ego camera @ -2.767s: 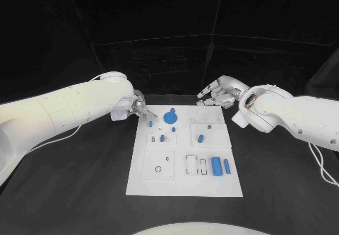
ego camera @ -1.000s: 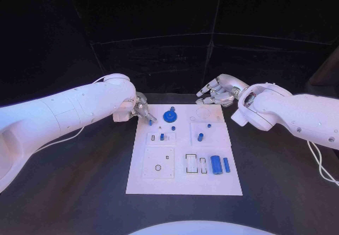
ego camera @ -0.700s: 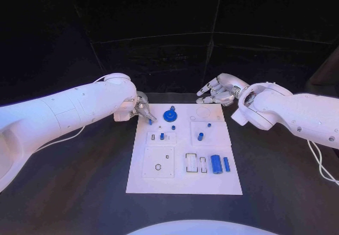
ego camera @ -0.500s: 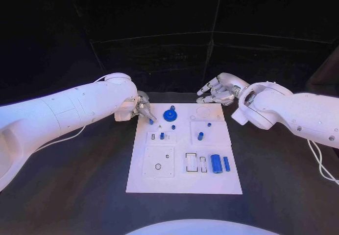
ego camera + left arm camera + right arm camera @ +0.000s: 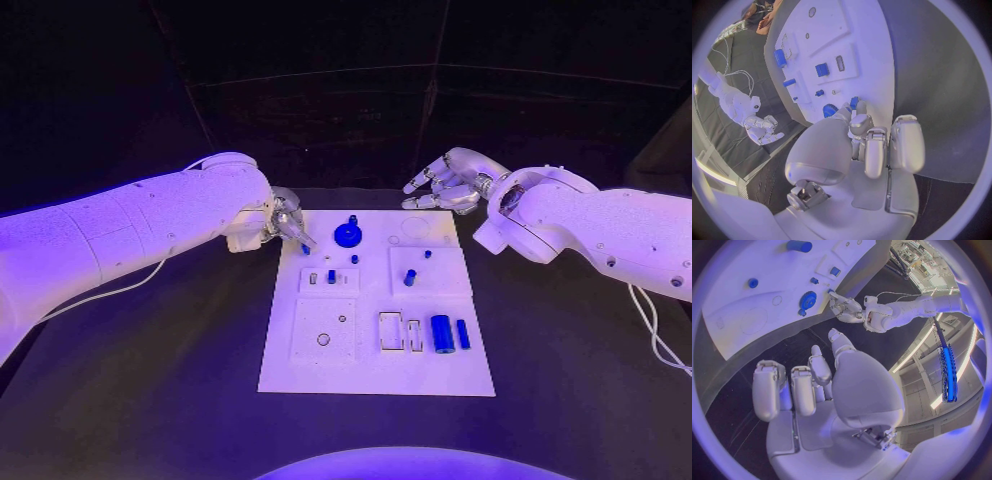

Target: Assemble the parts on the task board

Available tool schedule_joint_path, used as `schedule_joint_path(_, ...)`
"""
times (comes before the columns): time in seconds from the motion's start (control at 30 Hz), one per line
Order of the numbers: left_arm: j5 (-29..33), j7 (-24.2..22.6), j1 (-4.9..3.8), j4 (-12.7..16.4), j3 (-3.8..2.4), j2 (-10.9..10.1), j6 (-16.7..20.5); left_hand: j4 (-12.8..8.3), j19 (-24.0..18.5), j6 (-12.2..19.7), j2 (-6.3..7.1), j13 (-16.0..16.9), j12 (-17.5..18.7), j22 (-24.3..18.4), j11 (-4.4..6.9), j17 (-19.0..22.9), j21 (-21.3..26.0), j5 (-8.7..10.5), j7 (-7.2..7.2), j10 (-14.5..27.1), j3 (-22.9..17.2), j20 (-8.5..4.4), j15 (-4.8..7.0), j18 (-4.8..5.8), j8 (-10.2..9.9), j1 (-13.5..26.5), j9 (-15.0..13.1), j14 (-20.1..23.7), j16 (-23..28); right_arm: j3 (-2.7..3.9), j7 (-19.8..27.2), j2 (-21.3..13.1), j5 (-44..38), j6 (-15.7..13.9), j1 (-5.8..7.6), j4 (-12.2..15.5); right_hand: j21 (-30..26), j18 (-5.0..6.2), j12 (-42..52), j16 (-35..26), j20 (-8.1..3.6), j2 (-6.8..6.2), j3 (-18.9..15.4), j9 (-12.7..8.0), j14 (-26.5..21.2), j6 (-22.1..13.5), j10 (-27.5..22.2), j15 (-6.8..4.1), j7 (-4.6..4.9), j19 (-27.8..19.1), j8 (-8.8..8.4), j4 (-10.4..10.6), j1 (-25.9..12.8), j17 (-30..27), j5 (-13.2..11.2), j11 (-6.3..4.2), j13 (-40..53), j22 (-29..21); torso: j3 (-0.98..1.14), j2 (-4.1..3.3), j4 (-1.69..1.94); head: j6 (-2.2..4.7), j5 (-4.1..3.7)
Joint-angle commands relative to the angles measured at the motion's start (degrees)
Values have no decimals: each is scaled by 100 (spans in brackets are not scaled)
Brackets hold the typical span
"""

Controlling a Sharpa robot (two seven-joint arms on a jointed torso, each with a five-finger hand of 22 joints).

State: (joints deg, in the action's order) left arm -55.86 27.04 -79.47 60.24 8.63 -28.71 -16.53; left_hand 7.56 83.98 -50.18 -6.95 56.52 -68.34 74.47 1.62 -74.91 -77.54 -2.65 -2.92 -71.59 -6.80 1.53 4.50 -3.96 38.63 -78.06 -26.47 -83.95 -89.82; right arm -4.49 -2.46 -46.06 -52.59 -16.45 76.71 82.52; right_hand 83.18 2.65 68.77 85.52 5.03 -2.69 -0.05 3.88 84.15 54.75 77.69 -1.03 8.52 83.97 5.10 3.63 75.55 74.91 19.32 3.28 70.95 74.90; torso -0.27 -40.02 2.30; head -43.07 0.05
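Task board (image 5: 378, 375): white plate flat on the black table (image 5: 144, 400), midway between both arms, long side running away from the robot. Blue parts spread over it: a gear (image 5: 348, 235) near the far edge, with a small peg standing just beyond it; small pegs (image 5: 330, 276) in the middle rows; two cylinders (image 5: 443, 334) lying side by side at the near right, beside a rectangular slot.

Left hand (image 5: 280, 226): at the board's far left corner, arm reaching in low from the left, palm turned toward the board. Fingers narrow, drawn together at the tips on a small blue part (image 5: 854, 103) right at the board's edge, thumb and one finger meeting on it, the other fingers folded alongside in the left wrist view. Whether that part stands on the board or is lifted off it: cannot tell.

Right hand (image 5: 449, 186): raised beyond the board's far right corner, well clear of the plate, wrist bent so the palm faces toward the left arm. Fingers loosely curled and apart, holding nothing; same loose spread in the right wrist view (image 5: 811, 385), with the gear and the left hand across the board from it.
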Motion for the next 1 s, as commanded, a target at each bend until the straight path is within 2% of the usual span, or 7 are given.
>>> schedule_joint_path(0.03, 94, -85, -13, 205, -6, -108, 415, -493, 35, 12, 158, 16, 21, 3, -2, -1509, 10, -10, 47, -48, -600, -43, 54, 33, 26, 33, -70, -605, -18, 5, 18, -1, -11, 34, 12, -3, -19, 41, 7, -32, -10, 26, -20, 0, 416, -6, 14, -5, -6, -22, 30, 13, -42, 770, 37, 5, 2, 0, 3, 4, 2, 3, 23)
schedule_joint_path(0.13, 97, -107, -14, 430, -6, -250, 597, -548, 38, 11, 295, 12, 31, 6, 3, -1509, 15, -17, 51, -76, -873, -48, 56, 32, 42, 118, -82, -605, -18, 5, 18, -7, -11, 35, 12, -8, -19, 41, 7, -32, -10, 26, -20, 0, 416, -6, 14, -5, -6, -22, 30, 13, -42, 770, 37, 5, 2, 0, 3, 1, -6, 13, 63)
schedule_joint_path(0.27, 99, -121, -11, 802, -4, -481, 826, -575, 42, 2, 396, 9, 37, 15, 14, -1509, 15, -14, 51, -99, -1124, -50, 54, 34, 59, 214, -93, -605, -18, 5, 17, -15, -11, 33, 12, -12, -19, 41, 7, -32, -10, 26, -20, 0, 416, -6, 14, -5, -6, -22, 30, 13, -42, 770, 37, 5, 2, 0, 7, 2, -5, 15, 68)
schedule_joint_path(0.3, 99, -124, -9, 896, -3, -540, 875, -596, 44, -5, 488, 5, 41, 18, -2, -1509, 19, -2, 65, -118, -1335, -49, 65, 34, 73, 300, -102, -605, -18, 5, 18, -17, -11, 33, 12, -12, -19, 41, 7, -32, -10, 26, -20, 0, 416, -6, 14, -5, -6, -22, 30, 13, -42, 770, 37, 5, 2, 0, 8, 5, -4, 17, 73)
schedule_joint_path(0.5, 95, -141, 28, 1346, 3, -831, 1091, -610, 50, -9, 549, 7, 41, 33, 8, -1509, 11, -10, 57, -130, -1483, -52, 62, 36, 85, 361, -110, -605, -18, 5, 21, -25, -11, 35, 12, -24, -19, 41, 7, -32, -10, 26, -20, 0, 416, -6, 14, -5, -6, -22, 30, 13, -42, 770, 37, 5, 2, 0, -2, 7, 10, 13, 73)
schedule_joint_path(0.67, 22, -160, 108, 1677, 8, -1036, 1205, -651, 59, -15, 674, 15, 38, 53, 14, -1509, 5, -10, 57, -158, -1793, -52, 61, 40, 112, 473, -128, -605, -18, 5, 25, -22, -11, 41, 12, -51, -19, 41, 7, -32, -10, 26, -20, 0, 416, -6, 14, -5, -6, -22, 30, 13, -42, 770, 37, 5, 2, 0, -4, 11, 8, 12, 96)
schedule_joint_path(1.0, -118, -181, 234, 1985, 11, -1152, 1263, -682, 60, -14, 765, 6, 46, 53, 13, -1509, 14, -10, 57, -168, -2039, -52, 61, 38, 135, 569, -144, -605, -18, 4, 35, 5, -11, 56, 11, -82, -19, 41, 7, -32, -10, 26, -20, 0, 416, -6, 14, -5, -6, -22, 30, 13, -42, 770, 37, 5, 2, 0, -4, -11, -18, 21, 138)
